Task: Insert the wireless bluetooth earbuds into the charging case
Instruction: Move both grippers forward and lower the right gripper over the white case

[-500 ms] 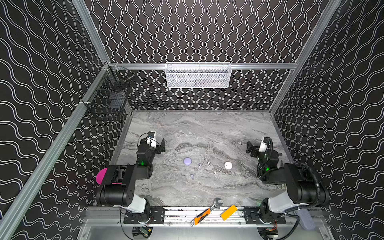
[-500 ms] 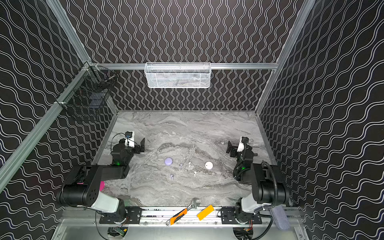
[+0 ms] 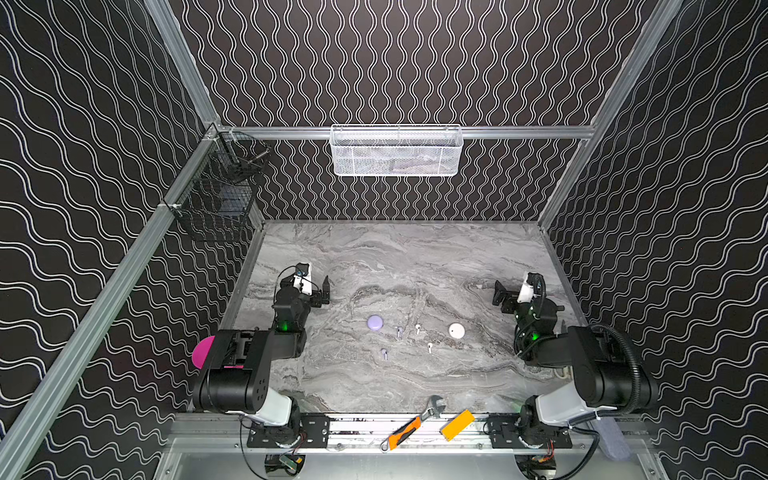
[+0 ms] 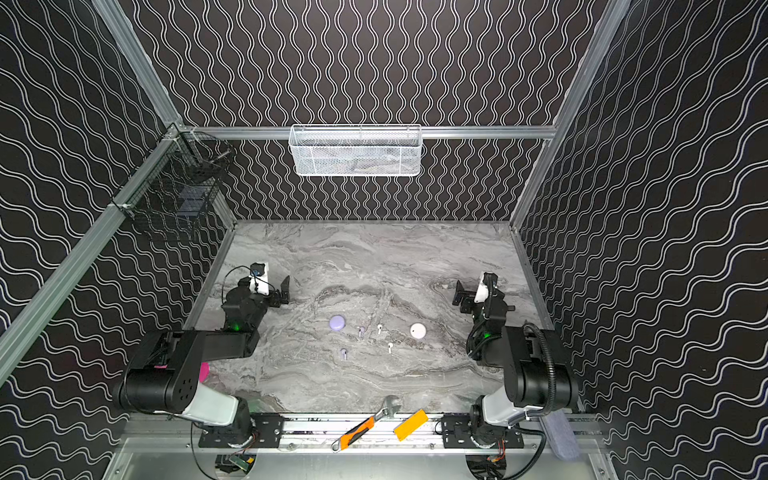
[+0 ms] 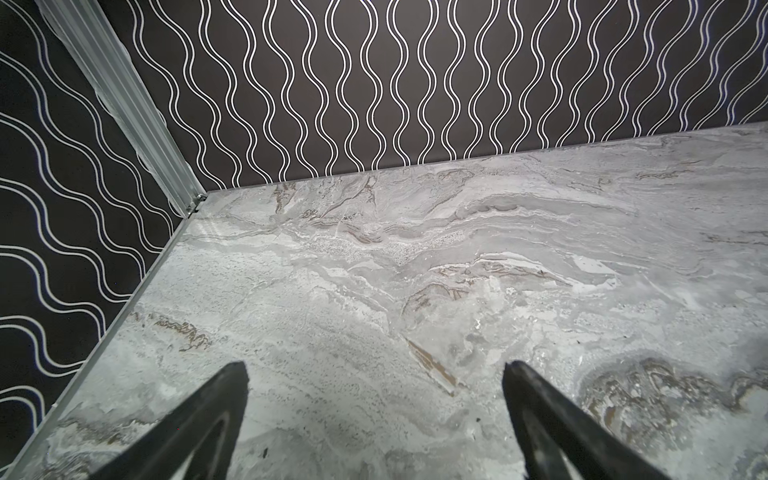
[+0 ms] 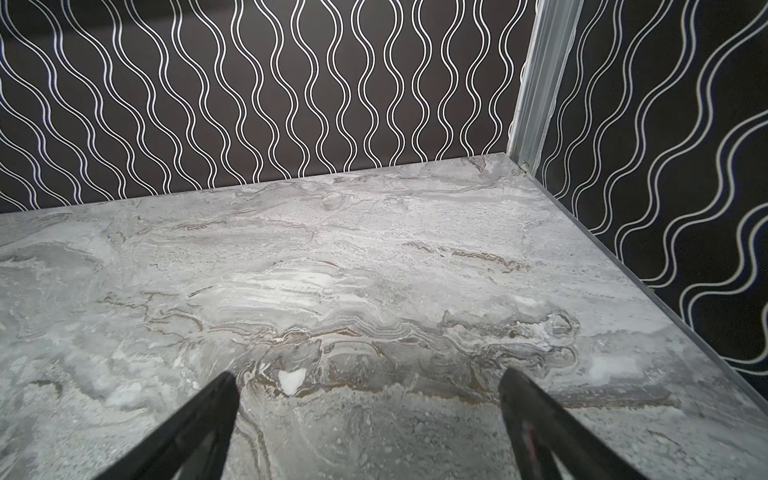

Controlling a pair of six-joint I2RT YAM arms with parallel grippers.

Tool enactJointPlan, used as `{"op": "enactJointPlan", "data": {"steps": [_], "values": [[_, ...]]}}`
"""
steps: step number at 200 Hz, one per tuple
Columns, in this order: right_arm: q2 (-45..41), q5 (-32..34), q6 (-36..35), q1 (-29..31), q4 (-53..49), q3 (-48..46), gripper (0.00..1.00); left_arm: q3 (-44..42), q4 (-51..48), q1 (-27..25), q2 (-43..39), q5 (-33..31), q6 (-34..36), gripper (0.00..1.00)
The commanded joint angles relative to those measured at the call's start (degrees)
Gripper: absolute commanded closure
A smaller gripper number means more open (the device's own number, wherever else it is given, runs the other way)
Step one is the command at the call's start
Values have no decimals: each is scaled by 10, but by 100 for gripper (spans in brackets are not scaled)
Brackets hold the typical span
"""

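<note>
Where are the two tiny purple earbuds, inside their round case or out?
Out. One lavender earbud lies on the marble table beside the lavender case, the second lavender earbud nearer the front edge; neither touches it.

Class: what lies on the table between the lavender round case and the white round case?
Two earbuds, shown in both top views: a lavender earbud nearer the lavender case, then a white earbud toward the white case.

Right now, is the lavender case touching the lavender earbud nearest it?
Apart. In both top views a strip of bare table shows between the lavender case and the lavender earbud nearest it.
</note>
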Motion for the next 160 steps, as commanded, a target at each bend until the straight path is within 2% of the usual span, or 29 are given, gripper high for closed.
{"op": "enactJointPlan", "data": {"steps": [1,134,160], "values": [[1,4,-2,1,-2,6,0,3,9,1,0,2,6,1],[-1,7,-3,2,7,1,0,1,10,1,-2,1,6,1],[-7,37,-8,15,21,-9,0,-12,6,-9,-37,-60,-5,1]]}}
